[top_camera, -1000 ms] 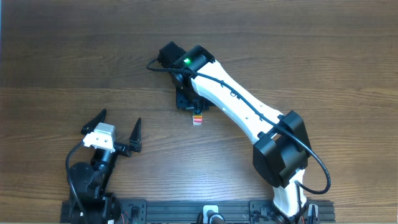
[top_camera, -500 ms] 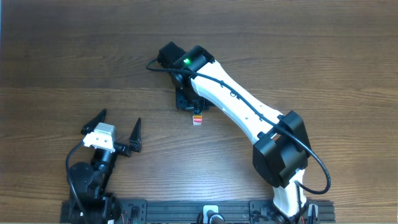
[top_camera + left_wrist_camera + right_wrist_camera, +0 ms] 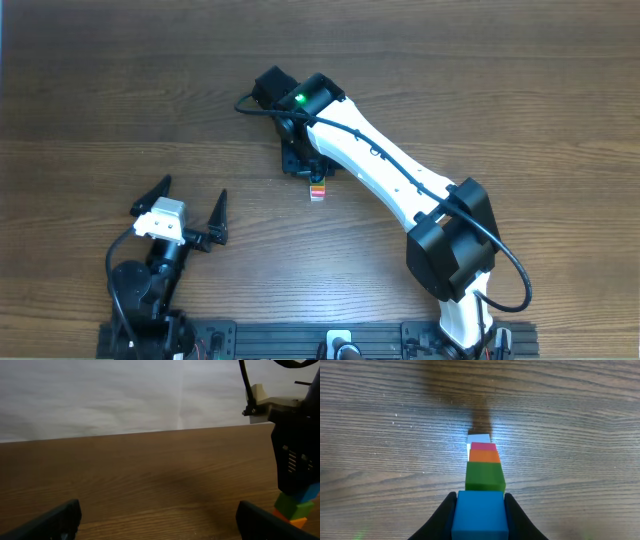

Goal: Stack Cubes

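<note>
My right end effector [image 3: 480, 496] is clenched on the blue cube [image 3: 480, 519] at the top of the stack; my left end effector [image 3: 193, 188] is released.

The stack stands mid-worktop [image 3: 480, 110]: below blue come the green cube [image 3: 485, 476], orange cube [image 3: 484, 455], pink cube [image 3: 483, 446] and white cube [image 3: 479, 438]. From above, my right arm covers most of the stack. In the left wrist view the frame edge cuts the stack off, and the lowest cubes are hidden.
</note>
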Action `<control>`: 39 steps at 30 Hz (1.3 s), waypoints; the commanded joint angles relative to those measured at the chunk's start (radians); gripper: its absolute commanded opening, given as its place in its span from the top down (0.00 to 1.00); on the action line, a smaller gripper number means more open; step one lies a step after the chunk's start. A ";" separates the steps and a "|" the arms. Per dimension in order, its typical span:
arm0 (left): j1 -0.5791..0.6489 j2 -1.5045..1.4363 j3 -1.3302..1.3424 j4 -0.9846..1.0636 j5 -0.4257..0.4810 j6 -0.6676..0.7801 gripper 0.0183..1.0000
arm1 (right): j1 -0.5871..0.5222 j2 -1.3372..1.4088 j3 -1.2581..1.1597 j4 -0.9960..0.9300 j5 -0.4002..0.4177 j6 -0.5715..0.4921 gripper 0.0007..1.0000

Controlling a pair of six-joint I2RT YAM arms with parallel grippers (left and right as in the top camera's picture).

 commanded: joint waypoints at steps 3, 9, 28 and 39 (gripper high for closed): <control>0.002 -0.007 -0.006 0.002 0.007 0.018 0.00 | 0.008 0.024 0.013 0.008 0.031 0.017 0.99; 0.002 -0.007 -0.006 0.002 0.007 0.018 0.00 | 0.006 0.027 0.012 0.008 0.032 0.017 0.98; 0.002 -0.007 -0.006 0.002 0.007 0.018 0.00 | 0.006 0.060 0.011 0.006 0.039 0.017 0.85; 0.002 -0.007 -0.006 0.002 0.007 0.018 0.00 | 0.007 0.060 0.011 0.005 0.039 0.017 0.01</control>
